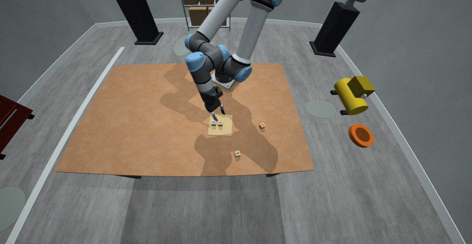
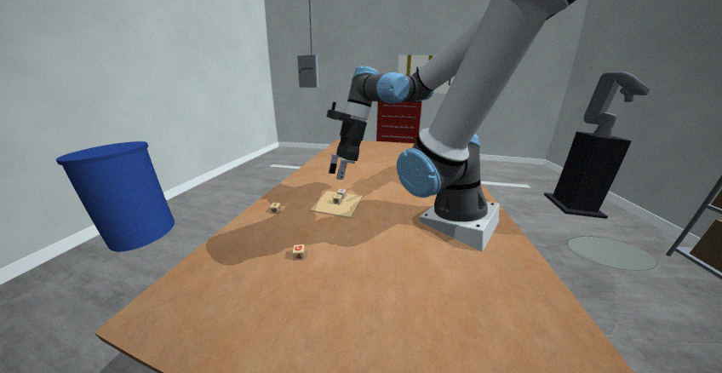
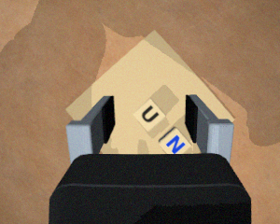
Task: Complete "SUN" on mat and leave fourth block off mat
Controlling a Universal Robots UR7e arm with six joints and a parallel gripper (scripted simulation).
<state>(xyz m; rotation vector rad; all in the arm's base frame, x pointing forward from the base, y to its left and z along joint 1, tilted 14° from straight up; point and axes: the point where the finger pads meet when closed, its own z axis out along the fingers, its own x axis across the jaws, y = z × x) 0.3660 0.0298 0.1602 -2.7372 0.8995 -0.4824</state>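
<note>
Wrist view: gripper (image 3: 149, 121) hangs wide, empty, above U block (image 3: 150, 116) on mat (image 3: 124, 81); next, likely fetch S block (image 1: 237, 153).

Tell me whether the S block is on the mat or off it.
Off. The S block sits on the bare table, well apart from the mat, which carries only the U block and N block.

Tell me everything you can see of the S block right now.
The S block is a small, pale, wood-coloured cube with a dark S on its top face. It lies flat on the brown table, off the tan mat, on the side away from the robot's base, apart from the other blocks. Nothing touches it but the table. The open gripper hangs above the mat, not over it.
</note>
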